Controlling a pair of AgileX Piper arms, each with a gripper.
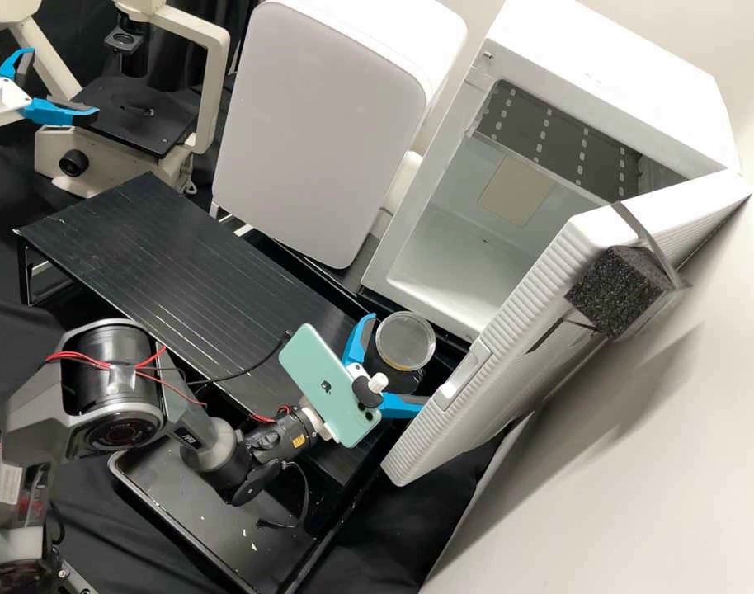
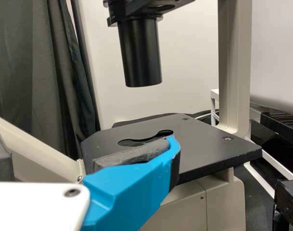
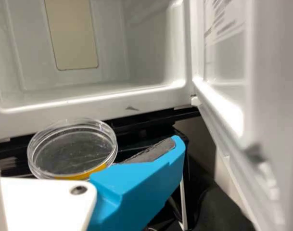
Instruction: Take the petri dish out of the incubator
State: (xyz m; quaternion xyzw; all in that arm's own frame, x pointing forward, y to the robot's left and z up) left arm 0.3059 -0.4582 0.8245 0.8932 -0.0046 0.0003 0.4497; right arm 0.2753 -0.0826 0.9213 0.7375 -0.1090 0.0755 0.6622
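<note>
Pale wall [image 1: 690, 462] behind, petri dish [image 1: 405, 340] out front

The dish sits just outside the mouth of the white incubator [image 1: 608, 58], whose door [image 1: 517, 379] hangs open. It lies between the right gripper's [image 1: 398, 360] two blue fingers, which stand spread apart; I can't tell whether one pad touches its wall. Over by the microscope stage [image 2: 204, 144], the left gripper [image 1: 63, 84] has its fingers apart too.

To my eye the taking-out is as good as done, and what's wanted now is a clean parting. I'd check the dish has sound footing, then draw back slowly and level, straight along the line of the fingers. A sideways swing could drag the clear rim along or knock the door, so both sides deserve care.
</note>
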